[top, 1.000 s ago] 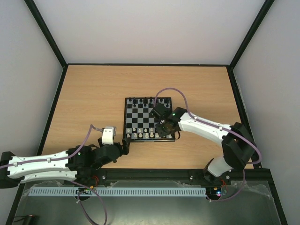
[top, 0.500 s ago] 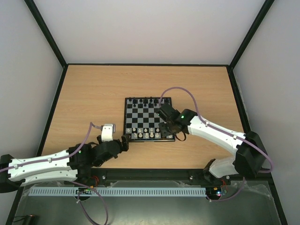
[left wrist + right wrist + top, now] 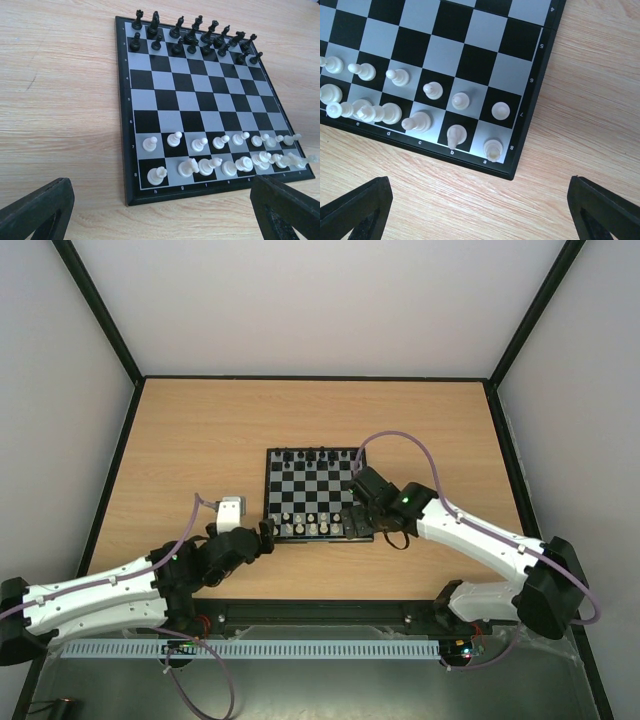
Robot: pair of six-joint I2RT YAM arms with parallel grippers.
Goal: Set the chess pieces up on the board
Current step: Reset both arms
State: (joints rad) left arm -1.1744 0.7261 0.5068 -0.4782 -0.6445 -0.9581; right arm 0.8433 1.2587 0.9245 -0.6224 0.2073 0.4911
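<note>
Gaping empty, left gripper (image 3: 160, 210) and right gripper (image 3: 480, 210) beside glossy chequered board (image 3: 165, 100).

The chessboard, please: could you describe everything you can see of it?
The board is a flat square of black and pale grey chequers inside a thin black border with small white rank and file marks. It lies flat on the wooden table. Black pieces occupy its two far rows, white pieces its two near rows.
</note>
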